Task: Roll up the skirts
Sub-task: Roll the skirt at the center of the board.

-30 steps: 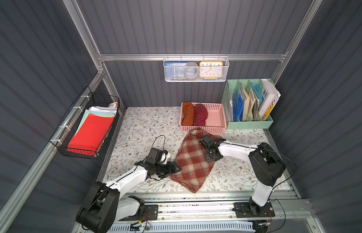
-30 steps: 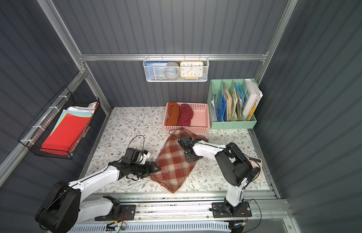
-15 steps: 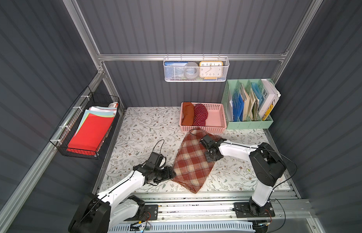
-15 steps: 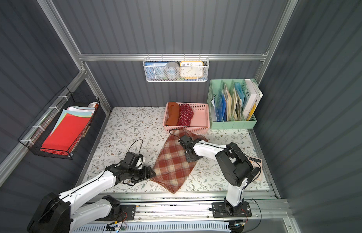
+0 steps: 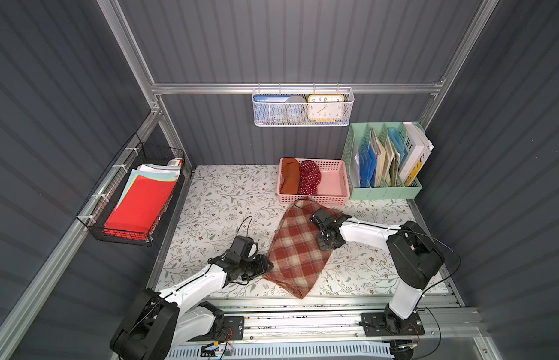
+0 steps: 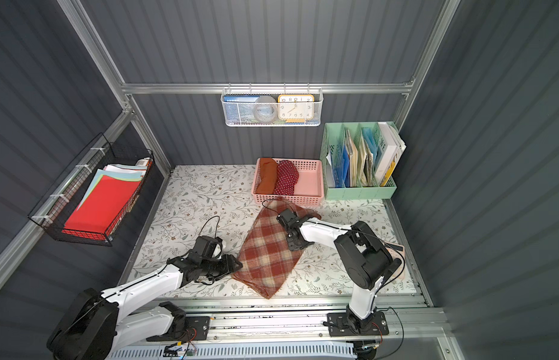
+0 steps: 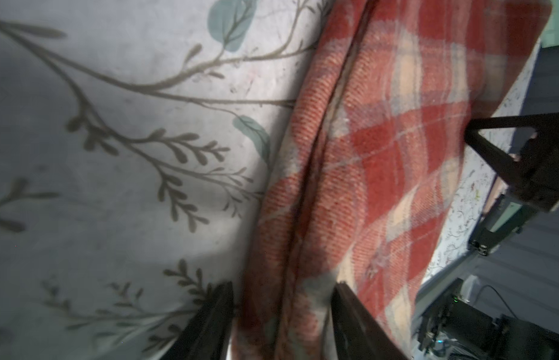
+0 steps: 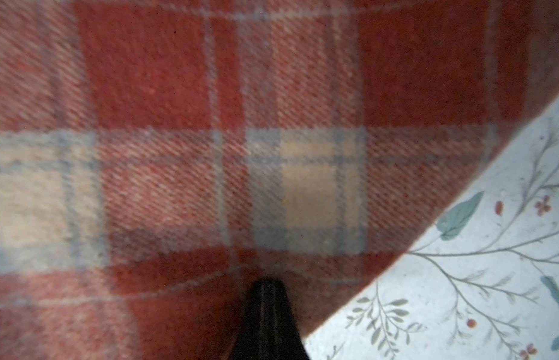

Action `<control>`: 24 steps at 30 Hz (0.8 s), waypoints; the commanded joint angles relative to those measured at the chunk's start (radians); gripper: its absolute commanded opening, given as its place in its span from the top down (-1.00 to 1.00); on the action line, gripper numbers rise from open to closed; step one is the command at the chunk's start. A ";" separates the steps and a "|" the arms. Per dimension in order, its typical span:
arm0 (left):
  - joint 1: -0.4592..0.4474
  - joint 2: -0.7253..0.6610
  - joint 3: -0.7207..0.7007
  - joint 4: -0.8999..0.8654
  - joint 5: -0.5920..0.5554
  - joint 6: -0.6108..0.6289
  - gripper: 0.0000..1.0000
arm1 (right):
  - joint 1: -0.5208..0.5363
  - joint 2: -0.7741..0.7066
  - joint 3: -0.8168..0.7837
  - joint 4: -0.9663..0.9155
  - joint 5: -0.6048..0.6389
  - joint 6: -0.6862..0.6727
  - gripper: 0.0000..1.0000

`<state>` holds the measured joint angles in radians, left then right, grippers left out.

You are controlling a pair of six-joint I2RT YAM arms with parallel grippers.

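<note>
Your skirt [image 5: 298,246] lies flat on the table [image 5: 216,199], basket [image 5: 314,199] to front edge. It looks thick, soft, floppy: take the folded left edge your left claw [image 7: 283,314] straddles, jaws apart. Your right claw [image 8: 267,290], closed, pins it.

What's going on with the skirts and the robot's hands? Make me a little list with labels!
plaid skirt: lying unrolled on the flowery table
orange skirt: rolled, in the pink basket
polka-dot skirt: rolled, in the basket beside the orange one
left gripper: jaws apart astride the plaid skirt's edge
right gripper: shut, tip on the plaid skirt
</note>
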<state>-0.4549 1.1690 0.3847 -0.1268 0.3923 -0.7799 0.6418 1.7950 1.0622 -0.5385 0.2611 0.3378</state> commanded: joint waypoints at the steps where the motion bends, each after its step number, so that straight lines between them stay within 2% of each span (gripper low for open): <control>1: -0.042 0.065 -0.052 0.051 0.081 -0.020 0.17 | -0.005 0.051 -0.045 -0.014 -0.064 -0.005 1.00; 4: -0.109 0.110 -0.036 0.074 0.058 -0.030 0.43 | -0.004 0.052 -0.037 -0.013 -0.065 -0.006 1.00; 9: -0.129 0.075 0.005 0.027 0.023 -0.034 0.62 | -0.004 0.050 -0.027 -0.015 -0.057 -0.018 1.00; 15: -0.158 0.008 0.086 -0.005 -0.011 -0.091 1.00 | -0.005 0.033 -0.012 -0.015 -0.031 -0.062 1.00; 17: -0.168 0.038 0.123 -0.004 -0.003 -0.099 1.00 | 0.000 -0.009 -0.017 -0.013 -0.041 -0.064 0.98; 19: -0.168 0.064 0.144 -0.001 0.042 -0.102 1.00 | 0.012 -0.084 -0.034 -0.019 -0.064 -0.056 0.55; 21: -0.168 0.086 0.160 0.019 0.102 -0.122 1.00 | 0.059 -0.185 -0.068 -0.026 -0.035 -0.052 0.19; 24: -0.168 0.129 0.206 0.045 0.169 -0.147 1.00 | 0.218 -0.338 -0.121 -0.050 0.105 -0.043 -0.13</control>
<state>-0.6174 1.2701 0.5488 -0.1055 0.4751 -0.8883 0.7403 1.5719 0.9707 -0.5556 0.2798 0.2893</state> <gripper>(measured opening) 0.026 0.546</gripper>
